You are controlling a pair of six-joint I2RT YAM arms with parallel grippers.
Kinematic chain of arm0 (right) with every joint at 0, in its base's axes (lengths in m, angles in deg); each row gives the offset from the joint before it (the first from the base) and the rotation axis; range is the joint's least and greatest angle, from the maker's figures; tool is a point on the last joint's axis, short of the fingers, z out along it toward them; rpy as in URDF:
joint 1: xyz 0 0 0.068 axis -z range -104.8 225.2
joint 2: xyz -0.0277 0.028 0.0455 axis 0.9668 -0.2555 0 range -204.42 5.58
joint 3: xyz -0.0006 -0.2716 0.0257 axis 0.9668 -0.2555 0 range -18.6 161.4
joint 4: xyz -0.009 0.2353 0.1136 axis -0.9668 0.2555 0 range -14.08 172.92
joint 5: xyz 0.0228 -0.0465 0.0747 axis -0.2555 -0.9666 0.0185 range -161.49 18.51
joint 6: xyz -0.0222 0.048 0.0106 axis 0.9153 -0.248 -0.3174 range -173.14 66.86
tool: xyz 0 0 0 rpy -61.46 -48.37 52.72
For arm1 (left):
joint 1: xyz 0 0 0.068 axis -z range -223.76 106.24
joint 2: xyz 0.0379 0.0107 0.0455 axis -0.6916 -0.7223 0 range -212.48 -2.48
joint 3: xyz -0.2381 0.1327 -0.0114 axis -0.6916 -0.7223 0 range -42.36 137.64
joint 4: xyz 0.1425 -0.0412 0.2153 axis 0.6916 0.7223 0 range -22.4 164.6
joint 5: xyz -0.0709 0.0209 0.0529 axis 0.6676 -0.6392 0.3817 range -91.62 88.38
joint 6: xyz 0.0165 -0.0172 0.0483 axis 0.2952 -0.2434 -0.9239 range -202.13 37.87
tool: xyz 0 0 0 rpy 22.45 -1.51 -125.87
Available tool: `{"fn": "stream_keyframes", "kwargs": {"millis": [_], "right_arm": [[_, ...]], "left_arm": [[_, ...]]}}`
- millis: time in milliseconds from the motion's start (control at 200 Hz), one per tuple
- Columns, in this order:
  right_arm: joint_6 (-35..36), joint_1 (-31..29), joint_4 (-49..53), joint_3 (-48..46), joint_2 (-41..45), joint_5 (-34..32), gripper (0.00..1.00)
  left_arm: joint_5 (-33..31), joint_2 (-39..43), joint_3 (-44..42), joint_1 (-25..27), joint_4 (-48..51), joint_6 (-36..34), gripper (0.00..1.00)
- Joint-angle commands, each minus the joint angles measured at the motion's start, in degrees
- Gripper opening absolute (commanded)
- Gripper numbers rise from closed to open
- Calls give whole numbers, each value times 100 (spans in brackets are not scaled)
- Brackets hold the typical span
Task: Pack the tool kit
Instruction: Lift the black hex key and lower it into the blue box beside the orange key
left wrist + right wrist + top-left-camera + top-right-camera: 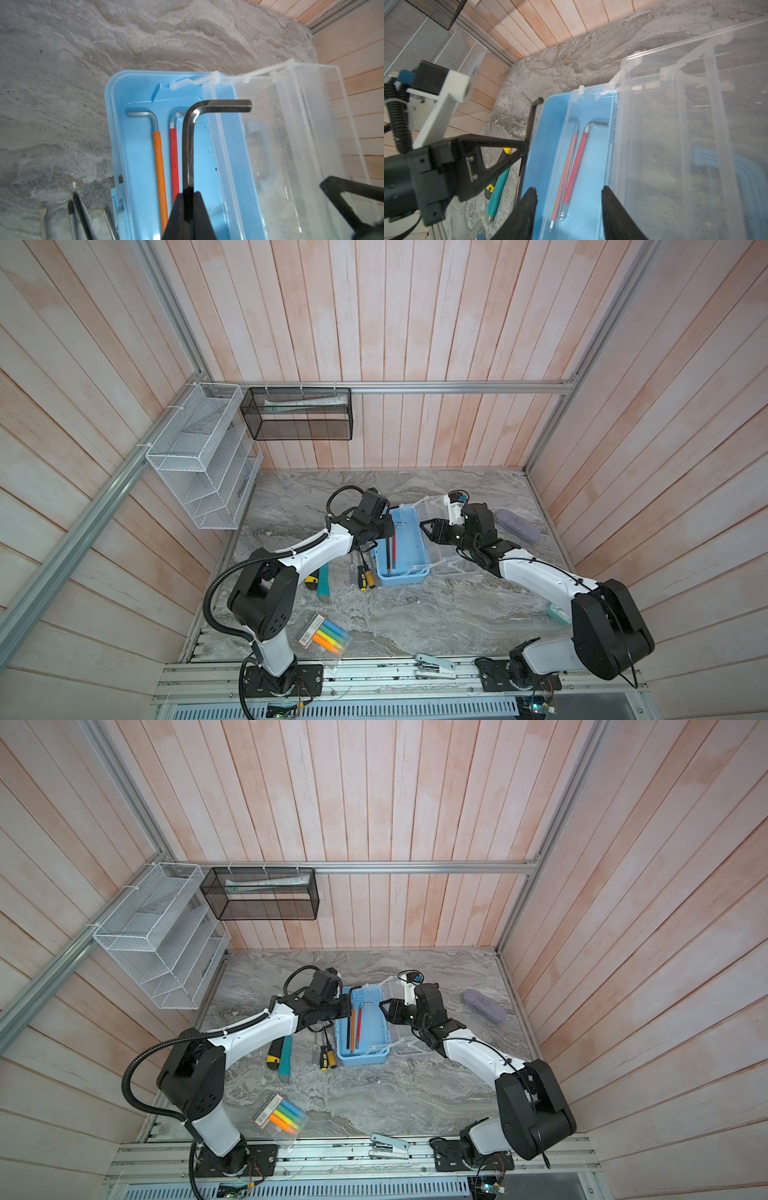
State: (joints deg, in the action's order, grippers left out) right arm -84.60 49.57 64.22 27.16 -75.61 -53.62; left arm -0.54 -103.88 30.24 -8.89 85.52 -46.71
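Tool kit (401, 578) sits mid-bench (415, 614) between my two arms, its transparent lid (291, 124) swung fully open to the right-arm side. I judge the packing begun but well short of done.

Two hex keys lie flat in the blue base already, side by side: an orange-sleeved hex key (159, 155) and a red-sleeved hex key (174, 158), each with its bent end towards the far wall of the box. My left hand (189, 194) is clamped tight on the long shank of a bare black hex key (188, 145); it hangs over the box just beside the red one, short leg pointing towards the lid, not yet set down.

My right hand (569, 190) hovers over the hinge side of the box with its jaws apart; I see nothing pinched between them, though one finger sits very near the lid's wall.

Outside the box, just beside its left-arm side, lie the screwdrivers (365, 576) with yellow-and-black handles, and further along a teal utility knife (323, 583). As I read it, what's left is lowering this key, fetching those tools, then closing and latching the lid.
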Motion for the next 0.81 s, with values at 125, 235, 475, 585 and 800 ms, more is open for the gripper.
{"fn": "stream_keyframes", "kwargs": {"millis": [125, 235, 475, 585, 800], "right_arm": [[10, 109, 99, -154, 174, 14, 51], [0, 122, 71, -188, 173, 45, 51], [9, 145, 57, -225, 213, 52, 51], [17, 155, 59, -243, 235, 42, 51], [0, 154, 33, -287, 252, 59, 51]], "left_arm": [[-55, -354, 255, 2, -274, 154, 0], [-53, -510, 312, 2, -280, 201, 0], [-65, -857, 457, 2, -234, 246, 0], [-107, -1000, 511, 0, -171, 246, 0], [-108, -1252, 674, -7, -75, 146, 0]]}}
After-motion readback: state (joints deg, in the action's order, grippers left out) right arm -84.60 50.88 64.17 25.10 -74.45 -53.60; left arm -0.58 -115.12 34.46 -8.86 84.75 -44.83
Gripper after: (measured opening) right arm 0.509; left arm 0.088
